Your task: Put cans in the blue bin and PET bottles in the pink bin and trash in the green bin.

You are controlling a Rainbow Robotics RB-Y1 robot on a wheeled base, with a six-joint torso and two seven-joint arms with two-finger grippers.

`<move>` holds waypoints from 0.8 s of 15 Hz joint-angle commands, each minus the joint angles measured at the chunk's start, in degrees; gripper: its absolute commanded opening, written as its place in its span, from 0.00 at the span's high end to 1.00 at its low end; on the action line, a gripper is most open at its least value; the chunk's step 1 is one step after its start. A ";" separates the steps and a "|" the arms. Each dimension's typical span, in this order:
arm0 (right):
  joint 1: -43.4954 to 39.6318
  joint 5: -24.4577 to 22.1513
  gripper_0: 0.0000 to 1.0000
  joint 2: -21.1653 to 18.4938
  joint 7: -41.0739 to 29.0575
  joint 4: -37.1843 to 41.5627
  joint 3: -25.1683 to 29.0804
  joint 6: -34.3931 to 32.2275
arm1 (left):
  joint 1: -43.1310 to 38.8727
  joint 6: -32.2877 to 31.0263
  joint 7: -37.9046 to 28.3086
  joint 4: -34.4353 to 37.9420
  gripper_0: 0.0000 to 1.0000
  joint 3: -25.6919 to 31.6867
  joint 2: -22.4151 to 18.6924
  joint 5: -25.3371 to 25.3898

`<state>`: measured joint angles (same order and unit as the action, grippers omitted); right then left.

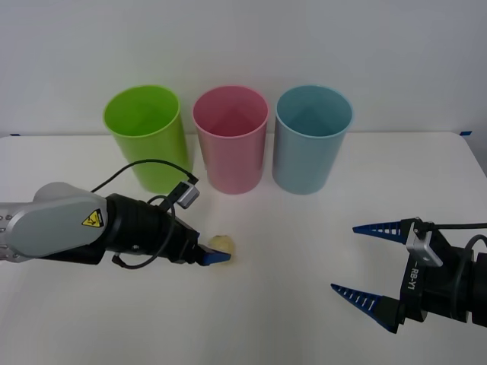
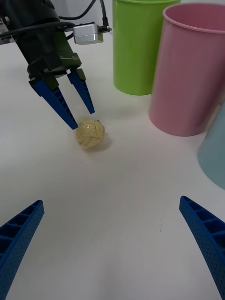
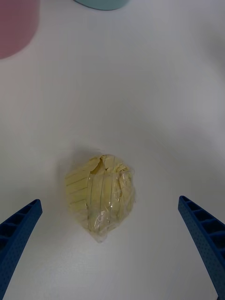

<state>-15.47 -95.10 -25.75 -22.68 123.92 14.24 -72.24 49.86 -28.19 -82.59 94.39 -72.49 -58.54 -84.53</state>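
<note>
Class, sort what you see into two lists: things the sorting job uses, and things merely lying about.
Job:
crumpled yellow-beige paper trash ball
lime-green plastic bin
pale-pink plastic bin
light-blue plastic bin
left gripper, open at the ball
right gripper, open, apart

Lying about:
nothing on the white table

Three bins are set in a row at the back of the table [image 1: 304,251]: green bin [image 1: 148,137] left, pink bin [image 1: 230,138] centre, blue bin [image 1: 310,138] right. The trash [image 1: 224,247] is placed on the table before the green and pink bins.
</note>
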 commanded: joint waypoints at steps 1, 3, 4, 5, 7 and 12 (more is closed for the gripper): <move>0.00 0.00 0.00 0.00 0.00 0.00 0.00 0.00 | 0.15 -0.02 -0.03 -3.43 0.00 -0.02 2.91 -3.01; 0.00 0.00 0.00 0.00 0.00 0.00 0.00 0.00 | 0.33 -0.02 -0.03 -4.48 0.00 -0.37 3.70 -3.36; 0.00 0.00 0.00 0.00 0.00 0.00 0.00 0.00 | 1.12 -0.02 -0.12 -4.57 0.00 -1.51 3.70 -3.27; 0.00 0.00 0.00 0.00 0.00 0.00 0.00 0.00 | 1.91 -0.02 -0.12 -4.66 0.00 -2.66 3.70 -2.65; 0.00 0.00 0.00 0.00 0.00 0.00 0.00 0.00 | 2.26 -0.02 -0.20 -4.75 0.00 -3.18 3.96 -2.39; 0.00 0.00 0.00 0.00 0.00 0.00 0.00 0.00 | 2.09 -0.02 -0.20 -6.42 0.00 -3.18 5.81 -2.74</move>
<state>-15.47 -95.10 -25.75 -22.68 123.92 14.24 -72.24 52.03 -28.20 -82.79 88.23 -75.68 -52.99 -87.10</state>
